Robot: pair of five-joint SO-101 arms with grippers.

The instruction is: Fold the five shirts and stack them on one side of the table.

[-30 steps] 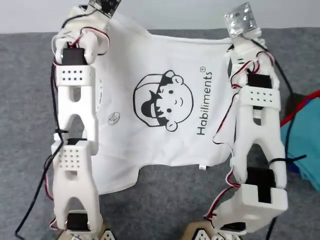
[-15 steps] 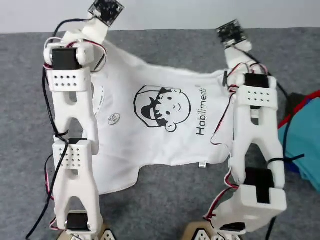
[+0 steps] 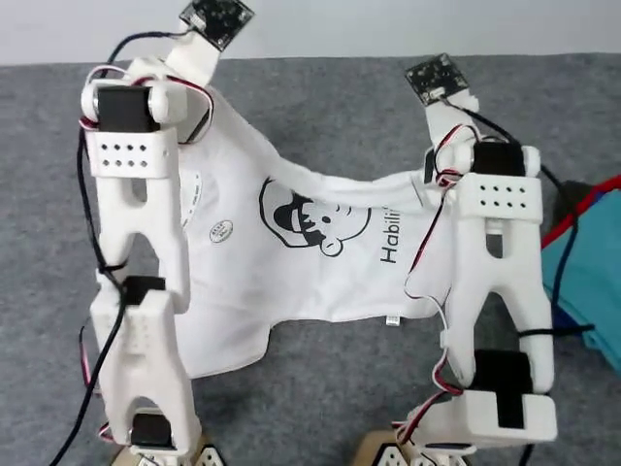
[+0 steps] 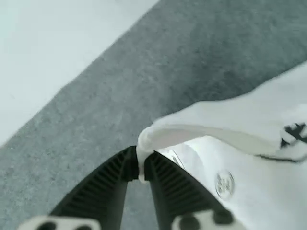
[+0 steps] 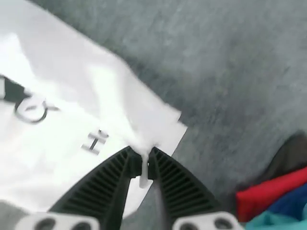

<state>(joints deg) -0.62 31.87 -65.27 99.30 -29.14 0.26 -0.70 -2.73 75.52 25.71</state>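
Note:
A white shirt with a black cartoon face print lies on the grey table between the two arms. Its far edge is lifted and drawn back over the print. My left gripper is shut on a corner of the white shirt, held above the table. My right gripper is shut on the other far corner of the shirt. In the high view the left arm stands along the shirt's left side and the right arm along its right side.
A heap of teal, red and blue cloth lies at the table's right edge, also seen as coloured cloth in the right wrist view. Grey table stretches behind the shirt up to a pale wall.
Both grippers have pulled the shirt's far edge toward the near side, folding it over the print. The printed face and lettering are now partly covered.

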